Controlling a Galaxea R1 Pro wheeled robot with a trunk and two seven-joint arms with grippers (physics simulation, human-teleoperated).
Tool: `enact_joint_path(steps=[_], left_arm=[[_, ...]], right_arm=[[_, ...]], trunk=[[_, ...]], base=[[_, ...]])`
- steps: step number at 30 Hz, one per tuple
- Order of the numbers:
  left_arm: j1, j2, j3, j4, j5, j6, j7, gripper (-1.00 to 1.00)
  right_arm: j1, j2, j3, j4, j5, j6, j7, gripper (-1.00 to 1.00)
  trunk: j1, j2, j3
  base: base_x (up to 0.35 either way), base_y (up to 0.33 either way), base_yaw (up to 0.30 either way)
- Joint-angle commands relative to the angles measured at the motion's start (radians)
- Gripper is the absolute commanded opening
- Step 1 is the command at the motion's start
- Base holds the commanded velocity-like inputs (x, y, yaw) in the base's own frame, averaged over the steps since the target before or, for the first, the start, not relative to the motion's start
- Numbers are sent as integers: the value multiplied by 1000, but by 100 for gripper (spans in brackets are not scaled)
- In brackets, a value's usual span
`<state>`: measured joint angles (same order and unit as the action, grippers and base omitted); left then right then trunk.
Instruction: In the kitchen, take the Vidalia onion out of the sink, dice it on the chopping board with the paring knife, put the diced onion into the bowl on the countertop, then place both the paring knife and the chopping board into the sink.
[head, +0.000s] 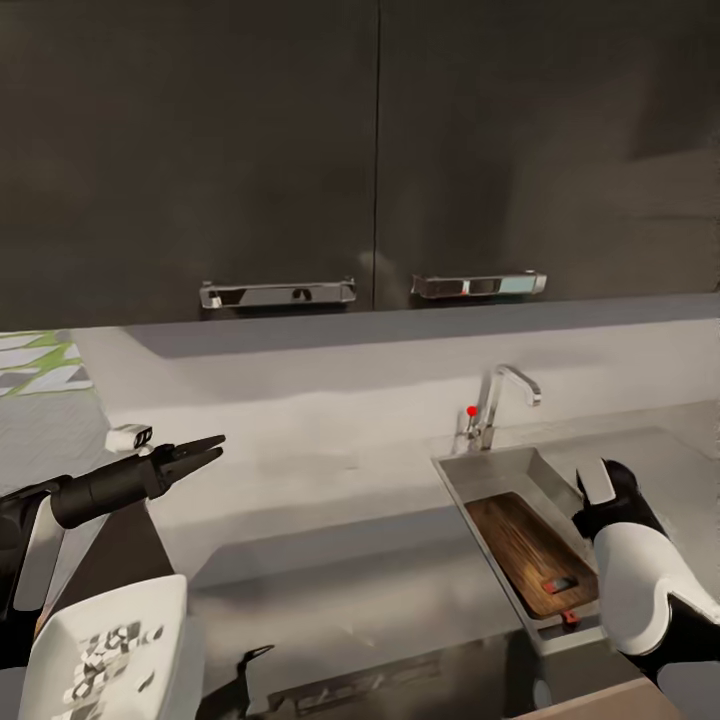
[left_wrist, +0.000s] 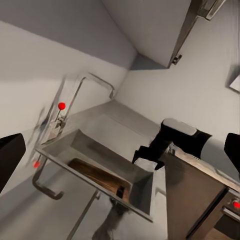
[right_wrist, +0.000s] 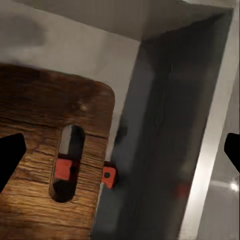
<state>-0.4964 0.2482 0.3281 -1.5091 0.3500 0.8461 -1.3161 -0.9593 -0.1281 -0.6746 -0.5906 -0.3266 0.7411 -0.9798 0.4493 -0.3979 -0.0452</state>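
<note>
Two arms in play over the tabletop (head: 330, 590): the left end effector (head: 205, 450) hangs at nine o'clock, fingers wide open, holding nothing. Chopping board (head: 530, 555) lies flat in the sink (head: 480, 470) at four o'clock, slot handle (right_wrist: 67, 162) showing red bits through it. Right end effector (right_wrist: 120, 150) hovers above that slot, jaws spread wide. Bowl (head: 130, 610) with diced onion (head: 105, 660) sits at seven o'clock.
</note>
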Motion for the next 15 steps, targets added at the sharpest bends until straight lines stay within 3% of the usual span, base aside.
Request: enact_joint_path(steps=[1,5,7,13,15], left_arm=[[-1,0,0,0,2,10,-2,100],[-1,0,0,0,2,10,-2,100],[-1,1,0,0,2,10,-2,100],[-1,1,-1,0,4,10,-2,100],[-1,2,-1,0,4,10,-2,100]], right_arm=[[-1,13,37,-21,-14,55,-2,100],[-1,62,72,-80,-22,181,41,100],[-1,101,79,-152,-24,306,79,100],[-1,183,83,-371,-24,306,185,100],[-1,196,84,-431,-24,306,217,100]], trunk=[[1,-2,-1],[1,-2,6],[1,-2,9],[1,-2,19],[1,-2,22]], base=[[0,0,-65],[0,0,-65],[0,0,-67],[0,0,-73],[0,0,-83]])
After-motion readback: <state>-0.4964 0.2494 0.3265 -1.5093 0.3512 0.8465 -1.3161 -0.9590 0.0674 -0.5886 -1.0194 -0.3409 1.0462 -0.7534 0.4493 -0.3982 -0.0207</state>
